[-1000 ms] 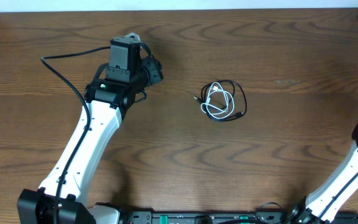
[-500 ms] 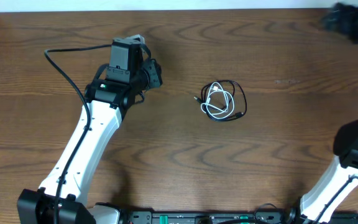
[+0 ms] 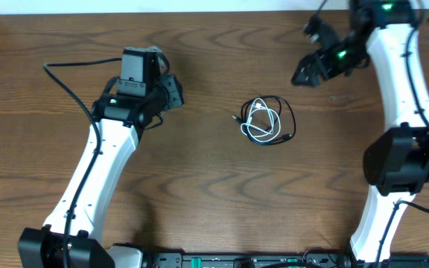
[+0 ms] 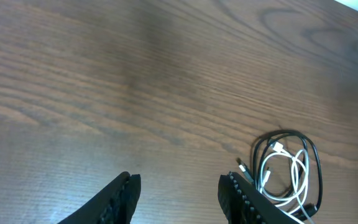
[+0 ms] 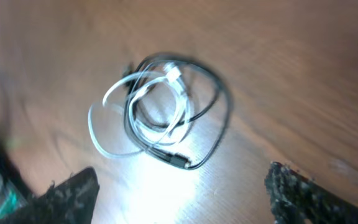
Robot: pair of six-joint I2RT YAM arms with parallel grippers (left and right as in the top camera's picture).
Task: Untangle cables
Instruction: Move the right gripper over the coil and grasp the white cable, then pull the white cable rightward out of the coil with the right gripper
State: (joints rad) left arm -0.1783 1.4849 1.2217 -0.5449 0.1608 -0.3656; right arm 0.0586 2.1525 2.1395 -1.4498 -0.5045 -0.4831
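Black cable (image 5: 227, 106), white cable (image 5: 171, 74) intertwined, wrist views alone show left jaws, right jaws parted, empty

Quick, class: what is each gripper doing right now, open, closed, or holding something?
Left gripper: open, holding nothing.
Right gripper: open, holding nothing.

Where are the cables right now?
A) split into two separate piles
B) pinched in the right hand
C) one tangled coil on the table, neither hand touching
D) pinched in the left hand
C: the black and white cables lie looped together on the table, and the left hand and right hand are both open and clear of them.
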